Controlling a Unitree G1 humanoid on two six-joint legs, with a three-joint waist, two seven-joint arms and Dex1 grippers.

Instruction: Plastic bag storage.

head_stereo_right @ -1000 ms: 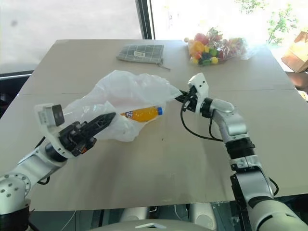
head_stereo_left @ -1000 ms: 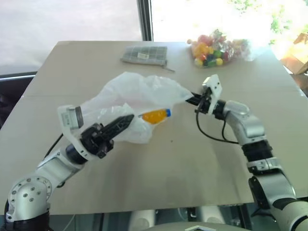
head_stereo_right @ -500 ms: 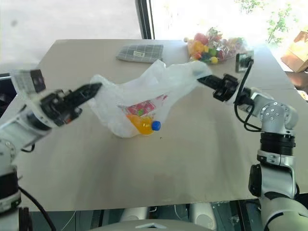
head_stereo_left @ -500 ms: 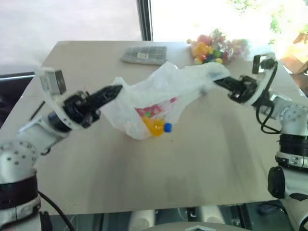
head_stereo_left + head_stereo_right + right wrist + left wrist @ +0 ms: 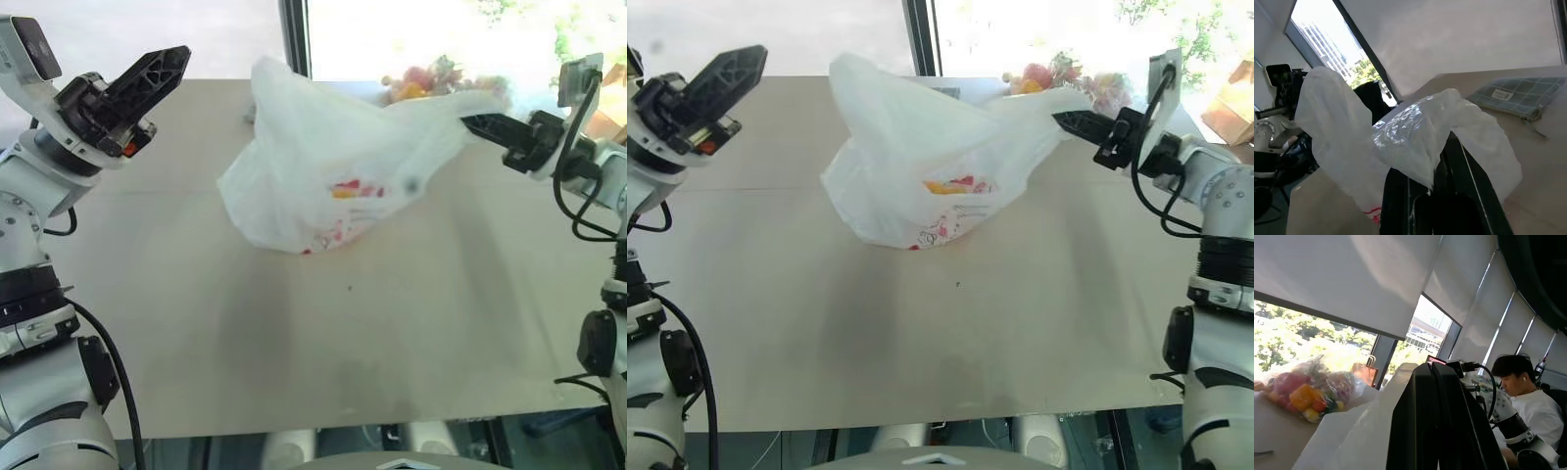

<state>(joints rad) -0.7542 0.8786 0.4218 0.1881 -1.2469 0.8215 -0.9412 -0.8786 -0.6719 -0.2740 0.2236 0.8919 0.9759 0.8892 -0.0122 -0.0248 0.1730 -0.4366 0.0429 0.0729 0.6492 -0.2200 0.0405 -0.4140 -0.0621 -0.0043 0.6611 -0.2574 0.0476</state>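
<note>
The plastic bag (image 5: 323,166), white and crinkly with red print, hangs spread over the middle of the table. Orange and red patches show through its wall. My right gripper (image 5: 470,121) is shut on one stretched-out end of the bag at the right; the film drapes over its fingers (image 5: 1459,196). High at the left, my left gripper (image 5: 174,59) is shut with a gap of bare air between its tip and the bag's raised peak. From the left wrist, those shut fingers (image 5: 1442,421) stand beside a fold of the plastic bag (image 5: 1352,440). Whether the bag's bottom touches the table I cannot tell.
A clear bag of colourful toy fruit and vegetables lies at the table's far right, partly behind the plastic bag. A chequered pouch (image 5: 1515,95) lies at the far edge. A person (image 5: 1523,382) sits beyond the table. The tan table (image 5: 343,343) has room in front.
Both arms rose and spread apart, and the bag is now higher and taller. The left gripper, on the bag's left end before, now stands apart from it. The bottle no longer pokes out.
</note>
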